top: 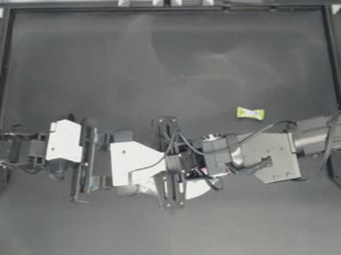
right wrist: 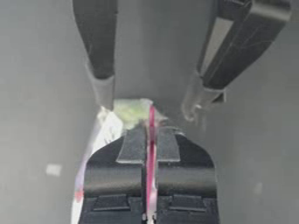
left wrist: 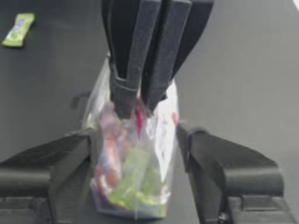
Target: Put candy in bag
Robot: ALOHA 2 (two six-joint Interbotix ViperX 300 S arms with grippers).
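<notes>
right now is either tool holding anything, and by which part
The right tool pinches the bag at its pink seal strip; the left tool's jaws stand open around it.

Right tool [right wrist: 151, 146] clamped on the pink seal strip of the bag [right wrist: 99, 144], left tool [right wrist: 153, 74] spread wide just beyond the bag, grey desk [right wrist: 35, 87] underneath

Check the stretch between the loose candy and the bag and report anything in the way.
Nothing lies on the bare table between the candy and the bag. The hitch is the bag's mouth: the right gripper is shut on its pink seal strip, while the left gripper straddles the bag, jaws open.
</notes>
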